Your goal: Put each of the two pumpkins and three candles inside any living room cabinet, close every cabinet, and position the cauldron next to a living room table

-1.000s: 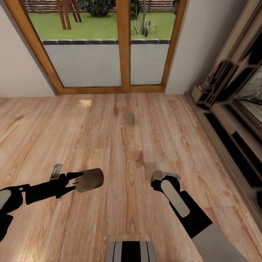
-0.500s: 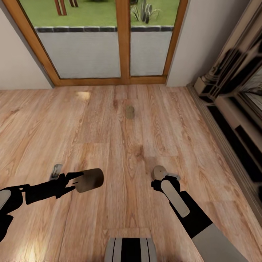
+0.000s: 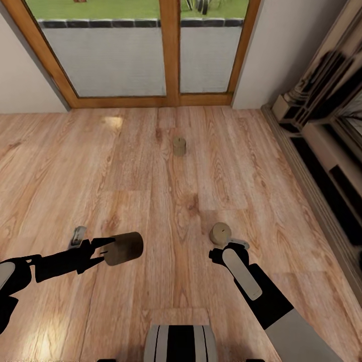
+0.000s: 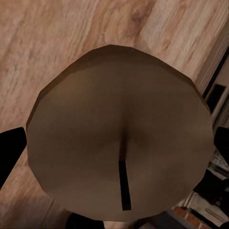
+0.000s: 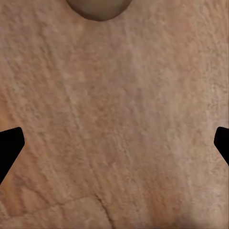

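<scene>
Beige-tan candle (image 3: 220, 233), lower centre: light, rigid, gripping best across its sides; right gripper (image 3: 229, 247) gaping wide; left gripper (image 3: 103, 251) clasping another candle (image 3: 123, 248)

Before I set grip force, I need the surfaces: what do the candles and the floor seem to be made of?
The candle in the left gripper looks like matte tan wax: dull, even colour and a dark wick. The candle by the right gripper looks the same. The floor looks like light wood planks with visible grain and a slight sheen.
</scene>
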### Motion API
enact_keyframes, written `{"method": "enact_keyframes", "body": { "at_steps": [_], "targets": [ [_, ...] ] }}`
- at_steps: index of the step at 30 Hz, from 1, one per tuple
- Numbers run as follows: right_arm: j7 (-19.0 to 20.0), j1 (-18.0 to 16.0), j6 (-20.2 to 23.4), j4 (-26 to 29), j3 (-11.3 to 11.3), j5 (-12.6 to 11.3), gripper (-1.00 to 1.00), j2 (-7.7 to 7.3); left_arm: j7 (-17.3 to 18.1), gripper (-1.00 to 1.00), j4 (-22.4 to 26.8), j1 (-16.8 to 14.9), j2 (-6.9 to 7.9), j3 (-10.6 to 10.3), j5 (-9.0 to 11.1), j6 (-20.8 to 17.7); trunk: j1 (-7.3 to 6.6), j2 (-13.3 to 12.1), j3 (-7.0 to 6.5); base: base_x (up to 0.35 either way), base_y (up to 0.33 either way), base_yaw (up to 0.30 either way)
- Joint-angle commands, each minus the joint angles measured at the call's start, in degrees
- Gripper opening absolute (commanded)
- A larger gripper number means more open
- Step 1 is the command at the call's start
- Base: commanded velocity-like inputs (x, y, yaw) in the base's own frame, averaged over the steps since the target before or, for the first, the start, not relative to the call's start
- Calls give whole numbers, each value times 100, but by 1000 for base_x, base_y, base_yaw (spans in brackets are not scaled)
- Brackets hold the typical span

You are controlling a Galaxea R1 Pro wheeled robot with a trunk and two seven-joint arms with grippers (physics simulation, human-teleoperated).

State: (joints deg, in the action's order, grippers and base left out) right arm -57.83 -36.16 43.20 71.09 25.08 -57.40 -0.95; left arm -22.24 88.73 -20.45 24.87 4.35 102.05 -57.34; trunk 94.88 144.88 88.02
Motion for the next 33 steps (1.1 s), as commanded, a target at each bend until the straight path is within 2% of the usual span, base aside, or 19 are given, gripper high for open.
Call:
{"method": "enact_keyframes", "body": {
  "at_steps": [1, 6, 33],
  "targets": [
    [-52, -6, 22, 6, 15, -43, 100, -4, -62, -100, 4, -3, 0, 5, 60, -14, -1, 2, 4, 0, 0, 0],
    [-49, -6, 22, 10, 15, -43, 100, -6, -62, -100, 4, -3, 0, 4, 60, -14, -1, 2, 4, 32, 0, 0],
    [-45, -6, 5, 10, 15, -43, 100, -8, -62, -100, 4, 0, 0, 1, 57, -14, -1, 2, 4, 163, -5, 0]
  ]
}}
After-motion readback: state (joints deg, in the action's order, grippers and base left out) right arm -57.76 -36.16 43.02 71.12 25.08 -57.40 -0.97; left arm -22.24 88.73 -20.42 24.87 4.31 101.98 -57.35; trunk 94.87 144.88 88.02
